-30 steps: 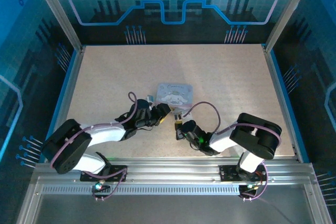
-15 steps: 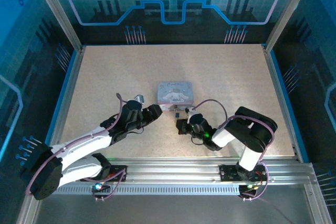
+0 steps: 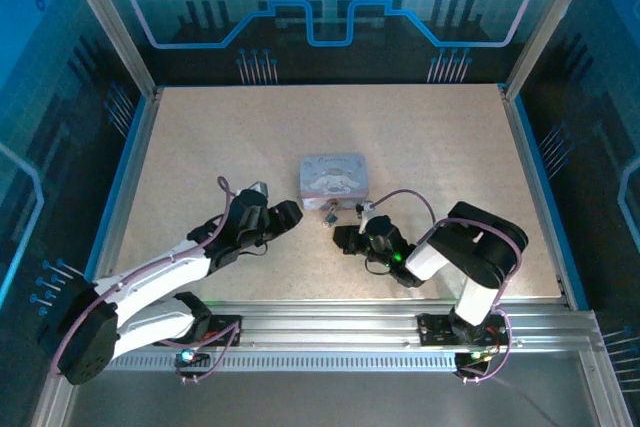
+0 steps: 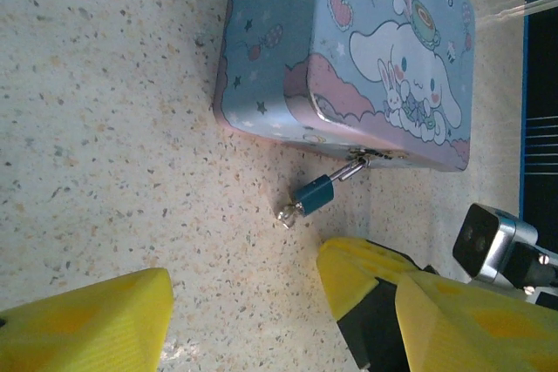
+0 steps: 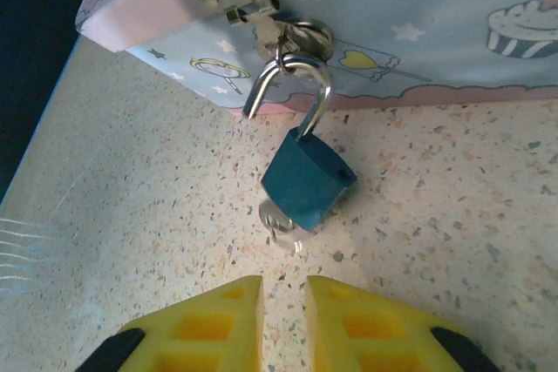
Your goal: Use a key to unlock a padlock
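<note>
At the middle of the speckled beige table (image 3: 200, 147) sits the lavender cartoon-printed tin box (image 3: 333, 179). The left gripper (image 4: 244, 272) gapes empty; the right gripper (image 5: 284, 289), barely parted, grasps nothing. At the box's near edge hangs the small blue padlock (image 5: 307, 182), shackle sprung: unlocking looks done, thin metal key (image 5: 281, 224) in its base

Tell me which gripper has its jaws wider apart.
The left gripper: its yellow fingers stand far apart, whereas the right gripper leaves just a narrow slit, close to the padlock.
</note>
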You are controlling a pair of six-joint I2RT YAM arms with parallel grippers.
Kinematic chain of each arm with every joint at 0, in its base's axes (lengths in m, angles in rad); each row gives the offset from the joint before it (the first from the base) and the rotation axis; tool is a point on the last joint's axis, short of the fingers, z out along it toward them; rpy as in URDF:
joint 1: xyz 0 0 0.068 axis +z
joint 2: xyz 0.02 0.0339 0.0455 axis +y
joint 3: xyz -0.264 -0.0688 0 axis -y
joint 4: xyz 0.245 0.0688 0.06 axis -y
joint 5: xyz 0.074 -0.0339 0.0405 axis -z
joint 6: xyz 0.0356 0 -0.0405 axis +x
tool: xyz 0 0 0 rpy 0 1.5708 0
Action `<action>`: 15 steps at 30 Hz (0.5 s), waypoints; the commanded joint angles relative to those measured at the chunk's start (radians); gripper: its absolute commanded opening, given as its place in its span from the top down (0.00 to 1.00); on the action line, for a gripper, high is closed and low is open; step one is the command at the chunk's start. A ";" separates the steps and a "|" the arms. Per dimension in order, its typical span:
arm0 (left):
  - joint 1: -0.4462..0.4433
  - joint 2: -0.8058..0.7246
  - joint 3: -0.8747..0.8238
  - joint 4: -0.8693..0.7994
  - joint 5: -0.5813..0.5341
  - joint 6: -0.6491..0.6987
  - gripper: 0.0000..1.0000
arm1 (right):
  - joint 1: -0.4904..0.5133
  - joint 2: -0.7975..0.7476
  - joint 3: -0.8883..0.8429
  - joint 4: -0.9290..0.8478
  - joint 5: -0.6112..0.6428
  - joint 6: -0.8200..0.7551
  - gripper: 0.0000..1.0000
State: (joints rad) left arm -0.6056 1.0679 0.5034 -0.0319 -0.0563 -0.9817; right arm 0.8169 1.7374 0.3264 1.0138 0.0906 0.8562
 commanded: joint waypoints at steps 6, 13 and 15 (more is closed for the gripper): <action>0.067 0.015 0.074 -0.058 0.020 0.088 0.20 | -0.023 -0.082 -0.028 -0.144 0.013 -0.038 0.72; 0.141 0.123 0.152 -0.054 0.118 0.156 0.15 | -0.056 -0.201 -0.029 -0.204 -0.045 -0.083 0.56; 0.152 0.169 0.178 -0.041 0.139 0.175 0.15 | -0.072 -0.224 -0.030 -0.202 -0.074 -0.082 0.52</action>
State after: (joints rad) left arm -0.4686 1.1919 0.6342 -0.0708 0.0216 -0.8623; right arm 0.7696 1.5490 0.3061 0.8444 0.0593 0.7956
